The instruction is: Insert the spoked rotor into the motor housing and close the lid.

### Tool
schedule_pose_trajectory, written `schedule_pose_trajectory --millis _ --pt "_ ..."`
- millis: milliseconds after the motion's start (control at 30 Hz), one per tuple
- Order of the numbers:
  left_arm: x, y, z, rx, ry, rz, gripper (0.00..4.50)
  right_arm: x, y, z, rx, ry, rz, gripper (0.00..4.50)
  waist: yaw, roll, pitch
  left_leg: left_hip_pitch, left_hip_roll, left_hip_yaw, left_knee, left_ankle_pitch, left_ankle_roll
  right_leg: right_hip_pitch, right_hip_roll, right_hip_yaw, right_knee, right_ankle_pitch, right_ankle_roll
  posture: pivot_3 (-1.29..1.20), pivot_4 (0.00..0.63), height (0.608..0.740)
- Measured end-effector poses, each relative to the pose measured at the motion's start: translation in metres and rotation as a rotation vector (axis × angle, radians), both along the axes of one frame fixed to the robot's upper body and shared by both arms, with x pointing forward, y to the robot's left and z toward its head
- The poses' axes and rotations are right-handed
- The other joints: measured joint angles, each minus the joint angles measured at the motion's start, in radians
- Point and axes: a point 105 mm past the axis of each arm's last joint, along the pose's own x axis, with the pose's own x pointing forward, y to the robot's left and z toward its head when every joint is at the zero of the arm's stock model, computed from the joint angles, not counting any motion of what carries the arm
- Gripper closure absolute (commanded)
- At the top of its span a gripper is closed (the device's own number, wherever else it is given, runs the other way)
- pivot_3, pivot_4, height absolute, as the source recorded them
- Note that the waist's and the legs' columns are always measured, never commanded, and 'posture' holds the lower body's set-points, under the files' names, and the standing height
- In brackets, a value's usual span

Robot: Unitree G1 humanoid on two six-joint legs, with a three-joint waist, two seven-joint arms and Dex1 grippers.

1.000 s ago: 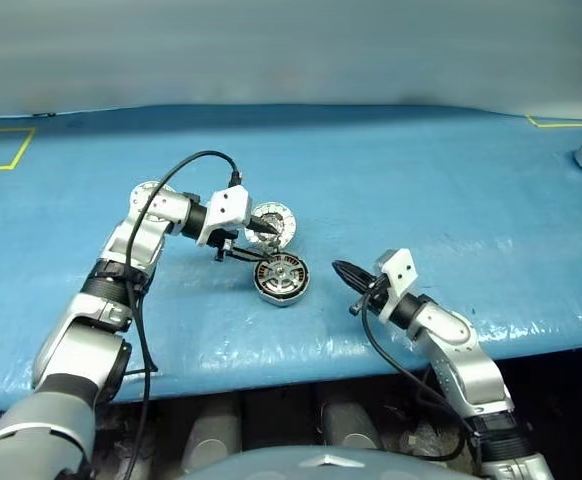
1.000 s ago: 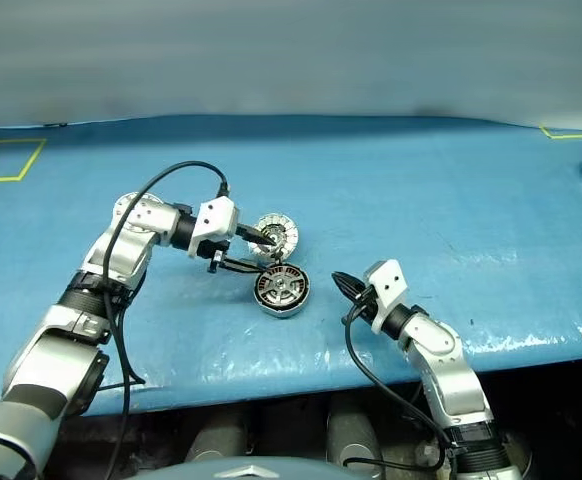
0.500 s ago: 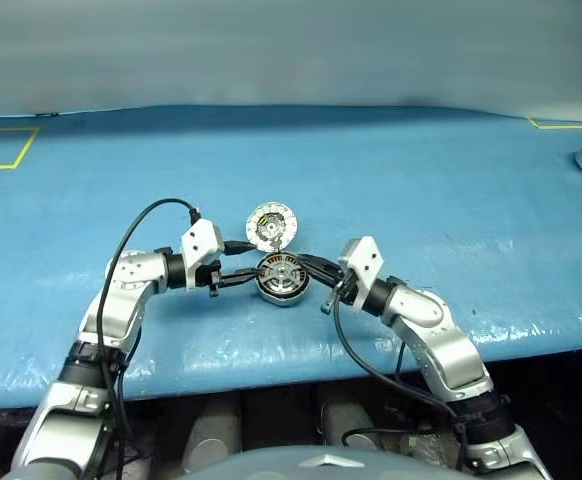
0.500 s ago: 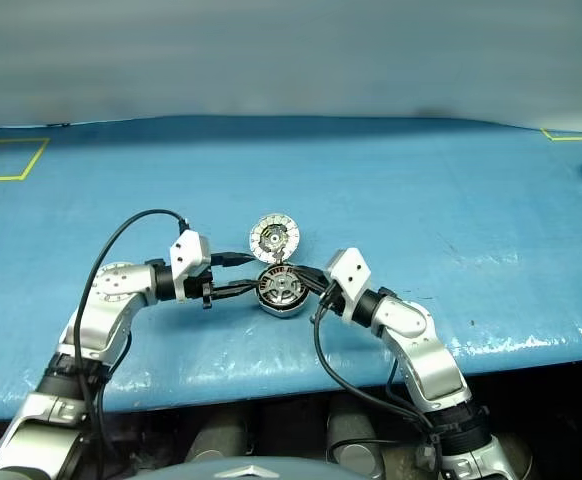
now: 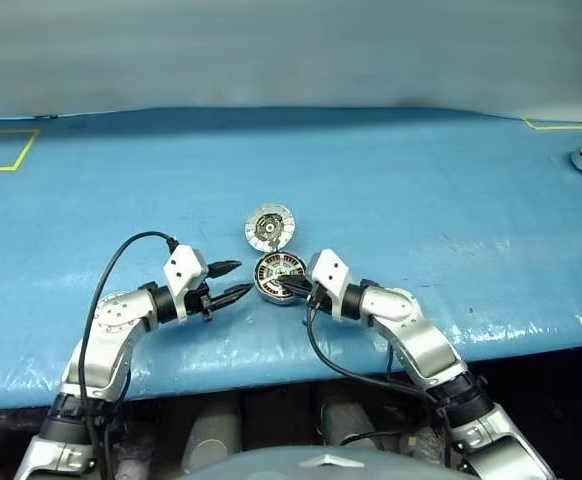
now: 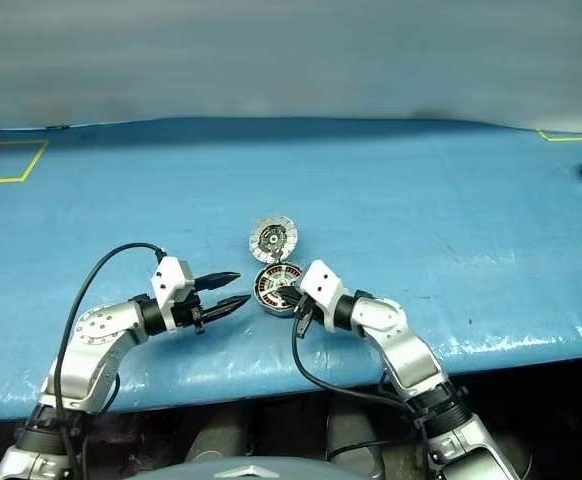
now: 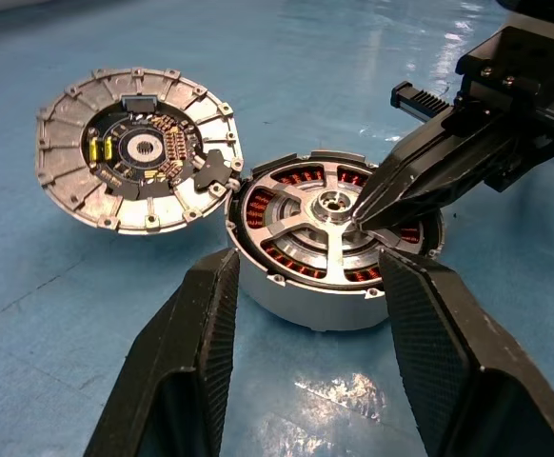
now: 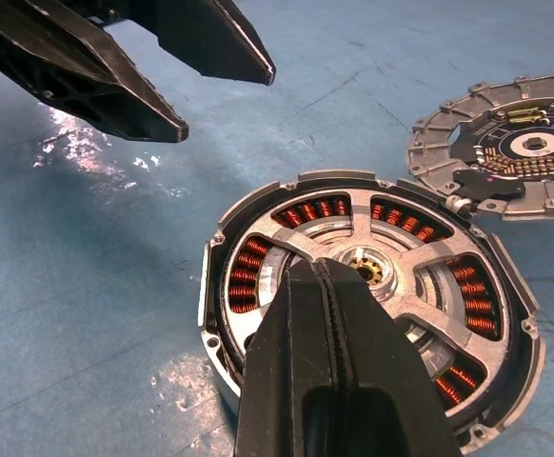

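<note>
Right wrist view worries me: my right gripper (image 8: 339,286), pressed together, bears on the spoked rotor (image 7: 332,221) and may jam it tilted while my left gripper (image 5: 234,279) stands spread.

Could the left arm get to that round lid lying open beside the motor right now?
Probably yes. The lid lies flat beside the motor housing, uncovered. The open left gripper holds nothing, with bare table between. The shut right gripper rests on the spoked rotor, off that path.
</note>
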Motion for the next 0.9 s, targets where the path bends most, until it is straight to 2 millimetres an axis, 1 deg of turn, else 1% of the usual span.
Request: schedule_pose_trajectory --millis 267,367,467,533,633,733,800,867,900 --pt "-0.002 0.002 -0.005 -0.001 0.017 0.021 2.06 -0.002 0.001 0.003 0.022 -0.002 0.003 4.50 0.000 0.000 -0.001 -0.001 0.000 0.000 0.000 0.000 0.000 -0.001 0.000 0.000 0.000 0.000 0.000 0.00 0.150 0.740" --pt "-0.002 0.002 -0.006 0.000 0.019 0.025 2.06 -0.011 0.001 0.006 0.036 0.004 0.041 4.50 0.002 0.000 -0.001 -0.002 0.000 0.000 -0.001 0.000 0.000 -0.002 0.000 0.000 0.000 0.000 0.000 0.00 0.150 0.740" --pt "-0.001 0.003 -0.006 0.001 0.016 0.046 2.06 -0.011 0.000 0.020 0.068 -0.033 0.045 4.50 0.000 0.001 -0.001 -0.003 0.000 0.000 -0.001 0.000 0.000 -0.003 0.000 0.000 -0.001 0.000 0.000 0.00 0.150 0.740" --pt "-0.001 0.004 -0.008 -0.002 0.017 0.061 2.06 -0.006 -0.006 0.031 0.082 -0.077 0.022 4.50 0.000 0.001 -0.001 -0.002 0.000 0.000 -0.001 0.000 0.000 -0.002 0.000 0.000 -0.001 0.000 0.000 0.00 0.150 0.740" --pt "-0.003 0.004 -0.012 -0.013 0.030 0.079 2.06 0.003 -0.016 0.040 0.058 -0.128 -0.002 4.50 0.000 0.001 -0.001 -0.003 0.000 0.001 -0.001 0.000 0.000 -0.002 0.000 0.000 -0.001 0.000 0.000 0.00 0.150 0.740" --pt "-0.004 0.004 -0.014 -0.021 0.035 0.096 2.03 0.017 -0.027 0.049 0.027 -0.169 -0.037 3.93 0.000 0.001 -0.001 -0.002 0.000 0.001 -0.001 0.000 0.000 -0.002 0.000 0.000 -0.001 0.000 0.000 0.00 0.150 0.740" --pt "-0.004 0.003 -0.015 -0.030 0.035 0.103 2.03 0.029 -0.035 0.049 0.019 -0.166 -0.080 3.33 0.000 0.001 -0.001 -0.002 0.000 0.001 -0.001 0.000 0.000 -0.003 0.000 0.000 -0.001 0.000 0.000 0.00 0.150 0.740" --pt "-0.006 0.004 -0.017 -0.036 0.036 0.118 2.03 0.041 -0.043 0.045 0.009 -0.159 -0.143 2.66 0.000 0.001 -0.001 -0.003 0.000 0.001 -0.002 0.000 0.000 -0.003 0.000 0.000 -0.001 0.000 0.000 0.00 0.150 0.740" --pt "-0.007 0.005 -0.018 -0.036 0.038 0.124 2.03 0.048 -0.049 0.040 0.001 -0.147 -0.189 2.34 0.000 0.001 -0.001 -0.003 0.000 0.001 -0.002 0.000 0.000 -0.003 0.000 0.000 -0.001 0.000 0.000 0.00 0.150 0.740"
